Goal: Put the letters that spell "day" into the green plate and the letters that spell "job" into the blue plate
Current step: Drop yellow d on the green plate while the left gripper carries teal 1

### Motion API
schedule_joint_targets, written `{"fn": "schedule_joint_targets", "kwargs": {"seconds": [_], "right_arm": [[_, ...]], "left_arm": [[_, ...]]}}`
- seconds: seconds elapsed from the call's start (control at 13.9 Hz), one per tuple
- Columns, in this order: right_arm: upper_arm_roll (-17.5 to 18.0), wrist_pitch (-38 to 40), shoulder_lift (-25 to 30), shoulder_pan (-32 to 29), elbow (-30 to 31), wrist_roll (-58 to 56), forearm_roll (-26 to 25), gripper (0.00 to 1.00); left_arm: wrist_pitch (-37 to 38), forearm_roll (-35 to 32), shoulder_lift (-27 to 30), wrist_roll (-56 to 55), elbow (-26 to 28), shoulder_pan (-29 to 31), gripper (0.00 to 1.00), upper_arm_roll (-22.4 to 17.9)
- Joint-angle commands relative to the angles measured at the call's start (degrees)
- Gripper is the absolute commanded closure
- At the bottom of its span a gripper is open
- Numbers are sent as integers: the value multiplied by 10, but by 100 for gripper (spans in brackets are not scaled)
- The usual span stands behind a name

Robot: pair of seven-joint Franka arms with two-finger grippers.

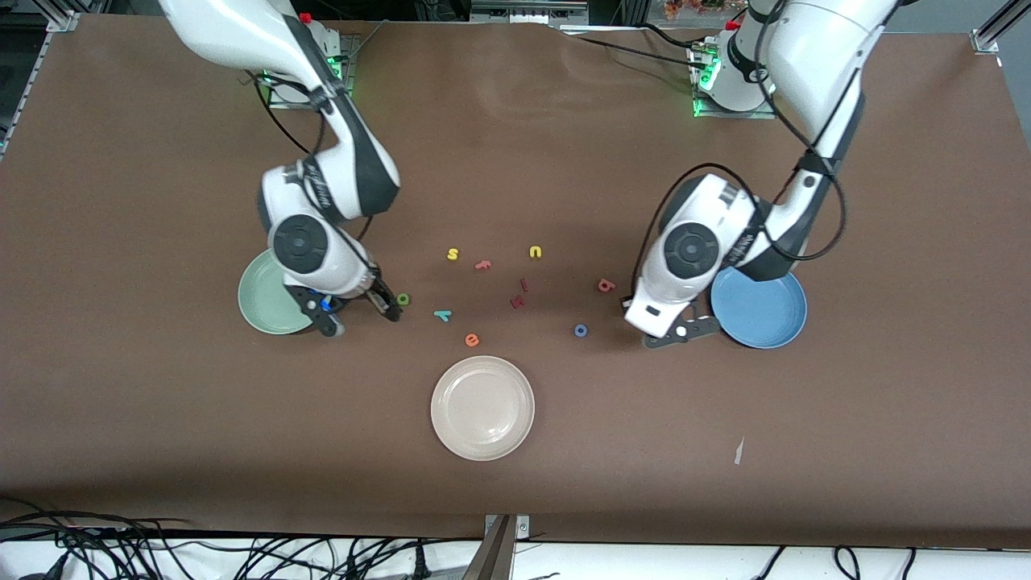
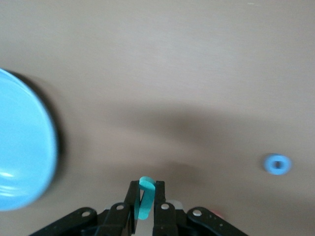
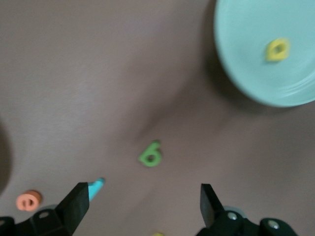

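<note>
The right claw (image 1: 360, 312), fingers spread apart, hangs beside the green plate (image 1: 262, 310). Only the right wrist view shows the yellow "a" (image 3: 278, 49) in that plate; the green "d" (image 3: 150, 155) on the surface (image 1: 515, 483) shows in the front view too. The left claw (image 2: 145, 206), beside the blue plate (image 1: 761, 318), pinches the teal "j" (image 2: 145, 196), seen only in its wrist view.

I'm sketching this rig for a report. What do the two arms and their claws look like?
Both arms are glossy white with dark grey joint bands, round grey joint caps and looping black cables. The left claw and right claw have black fingers.
</note>
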State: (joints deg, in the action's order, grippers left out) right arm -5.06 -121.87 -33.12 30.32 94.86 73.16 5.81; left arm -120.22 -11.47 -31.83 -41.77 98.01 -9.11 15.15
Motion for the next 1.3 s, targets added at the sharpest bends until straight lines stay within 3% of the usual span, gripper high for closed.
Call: {"fn": "schedule_joint_targets", "kwargs": {"seconds": [0.0, 0.14, 0.36, 0.58, 0.65, 0.72, 0.79, 1.01, 1.22], "right_arm": [[0, -62, -58, 20, -32, 54, 6, 0], [0, -79, -75, 45, -31, 59, 7, 0], [0, -132, -88, 50, -31, 89, 6, 0], [0, -153, -103, 62, -31, 89, 6, 0], [0, -158, -107, 65, -31, 89, 0, 0], [0, -159, -112, 69, -31, 89, 0, 0], [0, -159, -114, 69, -31, 89, 0, 0], [-1, -159, -115, 68, -30, 85, -23, 5], [-1, -159, -119, 69, -30, 85, -25, 29]], "left_arm": [[-4, -14, 63, 100, 78, 57, 100, 8], [-49, -14, 94, 157, 136, 94, 100, 8], [-192, -17, 127, 224, 259, 152, 100, 8], [-244, -34, 123, 253, 294, 188, 100, 8], [-237, -36, 122, 256, 293, 193, 80, 8], [-226, -36, 123, 256, 287, 193, 15, 8], [-216, -35, 127, 247, 277, 190, 0, 8], [-137, 21, 121, 211, 204, 169, 0, 33], [-111, 60, 105, 108, 156, 118, 0, 53]]}}
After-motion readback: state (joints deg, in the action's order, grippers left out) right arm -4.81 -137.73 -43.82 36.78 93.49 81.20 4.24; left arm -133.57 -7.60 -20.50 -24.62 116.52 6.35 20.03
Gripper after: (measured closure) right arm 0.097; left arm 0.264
